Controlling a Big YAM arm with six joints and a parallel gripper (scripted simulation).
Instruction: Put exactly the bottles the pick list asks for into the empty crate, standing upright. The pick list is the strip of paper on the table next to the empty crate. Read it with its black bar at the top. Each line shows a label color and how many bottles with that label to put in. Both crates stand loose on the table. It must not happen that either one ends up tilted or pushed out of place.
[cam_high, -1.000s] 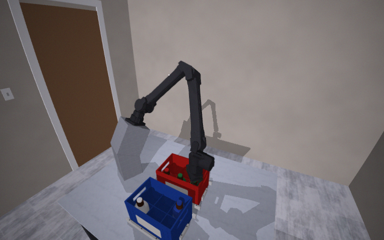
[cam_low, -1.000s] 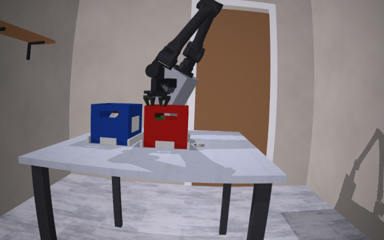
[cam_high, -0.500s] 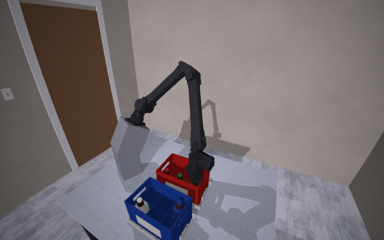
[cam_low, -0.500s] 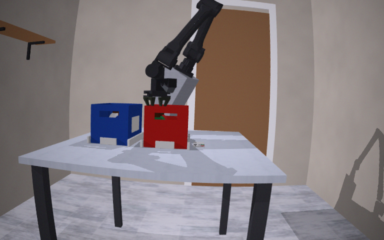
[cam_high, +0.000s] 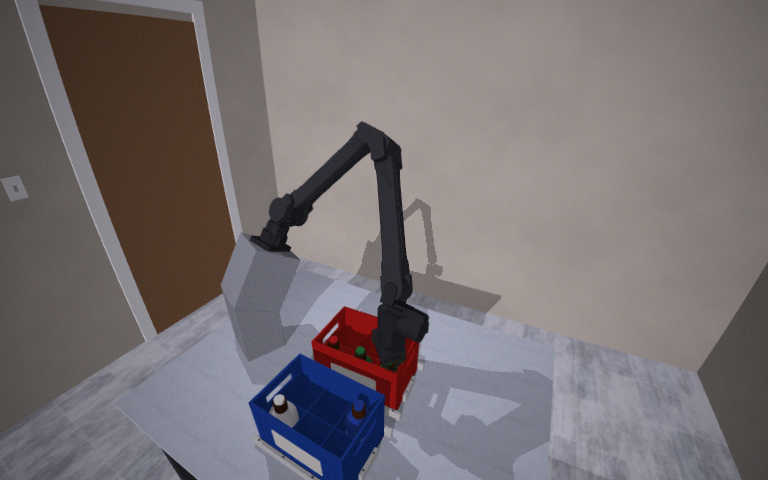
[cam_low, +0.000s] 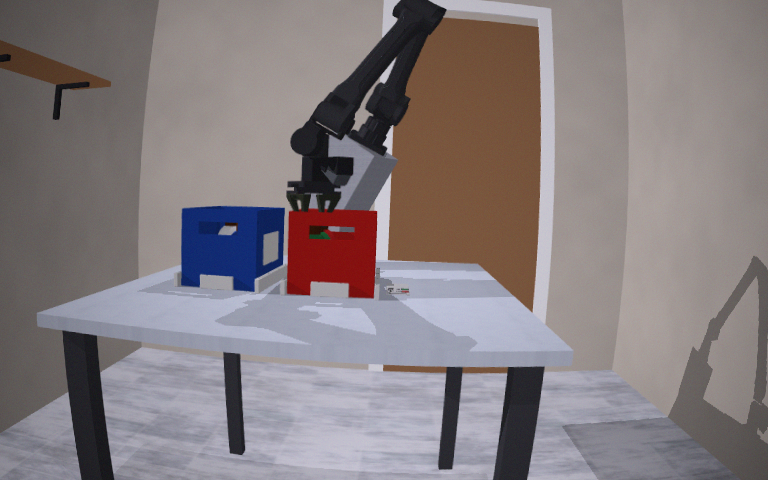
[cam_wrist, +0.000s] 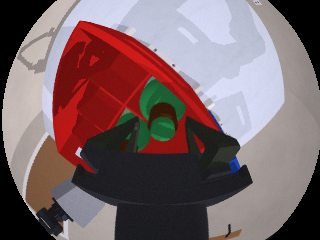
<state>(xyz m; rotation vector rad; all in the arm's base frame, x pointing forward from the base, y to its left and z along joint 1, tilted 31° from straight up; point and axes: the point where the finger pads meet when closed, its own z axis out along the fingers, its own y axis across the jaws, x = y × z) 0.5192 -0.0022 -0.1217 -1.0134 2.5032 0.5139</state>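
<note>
A brown-capped bottle (cam_high: 388, 366) (cam_low: 320, 236) (cam_wrist: 162, 129) stood upright in the red crate (cam_high: 322, 353) (cam_low: 334, 260) (cam_wrist: 65, 115) below our claw (cam_high: 391, 362) (cam_low: 313, 210) (cam_wrist: 162, 120), which was spread open, grasping nothing. We judged it rigid, perhaps slick and breakable, best gripped at the neck. Our wrist view showed its cap between the fingers; our exterior view largely hid it but caught the paper strip (cam_low: 398, 290), too small to read.

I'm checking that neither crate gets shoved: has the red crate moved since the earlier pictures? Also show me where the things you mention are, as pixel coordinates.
No. The red crate (cam_high: 322, 353) (cam_low: 332, 257) (cam_wrist: 70, 100) sits in the same spot beside the blue crate (cam_high: 317, 444) (cam_low: 218, 249), with no visible shift.
</note>
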